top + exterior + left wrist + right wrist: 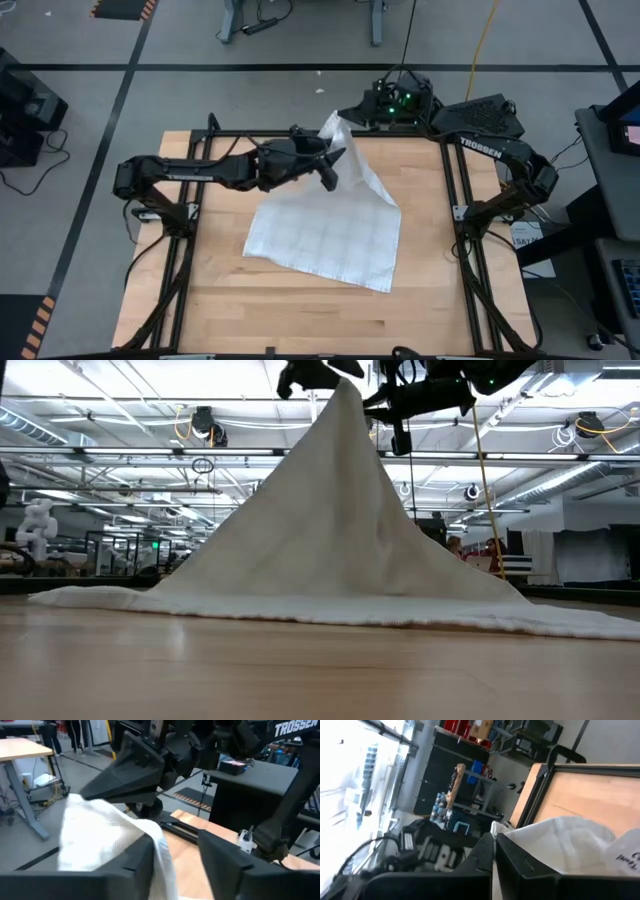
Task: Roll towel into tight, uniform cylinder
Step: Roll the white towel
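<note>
The white checked towel [325, 235] lies mostly flat on the wooden table. One corner [335, 128] is drawn up toward the far edge, so the towel rises like a tent in the low view [330, 530]. My right gripper [492, 840] is shut on that raised corner, next to a small printed tag [626, 856]. My left gripper [176, 841] stands open just below it, and the hanging cloth [162, 855] passes between its fingers. My left gripper is open; the hanging cloth lies against the inner side of one finger [142, 851], and nothing is pinched. My right gripper pinches the towel's raised corner [520, 836] between its two fingers, by just a thin tip. Its fingers lie about level, coming from the table's far right. The rest slopes down fairly taut to the part lying on the table [300, 605].
Black frame rails [455, 210] run along the table's left and right sides. A dark unit with green lights [395, 98] sits at the far edge, close to the raised corner. Bare wood [320, 320] shows between the towel and the near edge.
</note>
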`<state>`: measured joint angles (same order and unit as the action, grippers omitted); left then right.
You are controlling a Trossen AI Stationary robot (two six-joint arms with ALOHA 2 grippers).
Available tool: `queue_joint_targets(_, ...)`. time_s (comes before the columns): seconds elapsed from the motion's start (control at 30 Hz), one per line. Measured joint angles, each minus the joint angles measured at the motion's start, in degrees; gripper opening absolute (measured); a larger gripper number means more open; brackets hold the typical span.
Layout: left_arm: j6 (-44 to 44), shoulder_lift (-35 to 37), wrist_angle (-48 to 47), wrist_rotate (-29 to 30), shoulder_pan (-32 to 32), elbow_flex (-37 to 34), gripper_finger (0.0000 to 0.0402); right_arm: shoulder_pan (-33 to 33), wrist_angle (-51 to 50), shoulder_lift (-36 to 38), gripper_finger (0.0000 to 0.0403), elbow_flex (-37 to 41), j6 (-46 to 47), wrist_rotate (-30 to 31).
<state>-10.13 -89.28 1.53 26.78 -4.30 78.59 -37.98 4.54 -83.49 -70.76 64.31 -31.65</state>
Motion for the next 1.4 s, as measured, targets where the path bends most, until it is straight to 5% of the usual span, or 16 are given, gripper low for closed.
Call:
queue_joint_targets(0.17, -0.04, 7.74, -2.22, 0.25, -0.04, 0.07, 0.0217, -0.26, -0.03, 0.52, 0.0000, 0.00, -2.90, -4.47)
queue_joint_targets(0.4, -4.42, 13.27, -8.78, 2.10, -6.71, 0.17, 0.0224, 0.15, 0.70, 0.76, 0.0000, 0.00, -7.31, -9.15)
queue_joint_targets(0.63, -2.24, 7.33, -8.97, -26.31, -15.28, -0.04, 0.0224, 3.11, 0.89, 0.81, 0.0000, -0.01, -15.45, -16.08)
queue_joint_targets(0.93, -4.68, 6.03, -0.11, -49.68, -17.86, 0.04, 0.0235, 6.28, 0.33, 4.63, 0.0000, 0.00, -22.08, -20.82)
queue_joint_targets(1.4, 6.83, 3.35, -18.36, -46.57, -18.49, 0.11, 0.0235, 11.48, -16.16, 10.29, 0.0000, -0.02, -34.92, -17.73)
